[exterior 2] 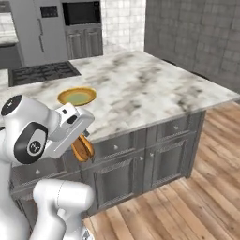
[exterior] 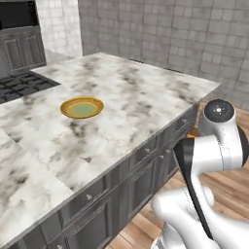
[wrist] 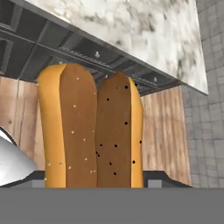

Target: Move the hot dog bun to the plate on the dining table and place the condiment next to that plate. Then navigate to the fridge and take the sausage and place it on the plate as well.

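My gripper (exterior 2: 81, 142) is shut on the hot dog bun (exterior 2: 83, 149), a tan-orange oblong hanging below the dining table's edge, in front of the dark grey drawers. In the hand view the hot dog bun (wrist: 92, 127) stands lengthwise between the fingers, its split facing the camera. The yellow-gold plate (exterior: 81, 107) lies on the marble dining table (exterior: 146, 97), to the left of and beyond the hand; the same plate (exterior 2: 77, 96) shows just above the arm in the right base view. The fridge (exterior 2: 37, 28) stands at the far back. The condiment and the sausage are out of view.
A black cooktop (exterior: 19, 85) is inset in the marble behind the plate. A dark wall oven (exterior 2: 82, 13) stands beside the fridge. Wooden floor (exterior 2: 197, 197) stretches to the right of the island, and a grey tiled wall (exterior: 185, 34) runs behind it.
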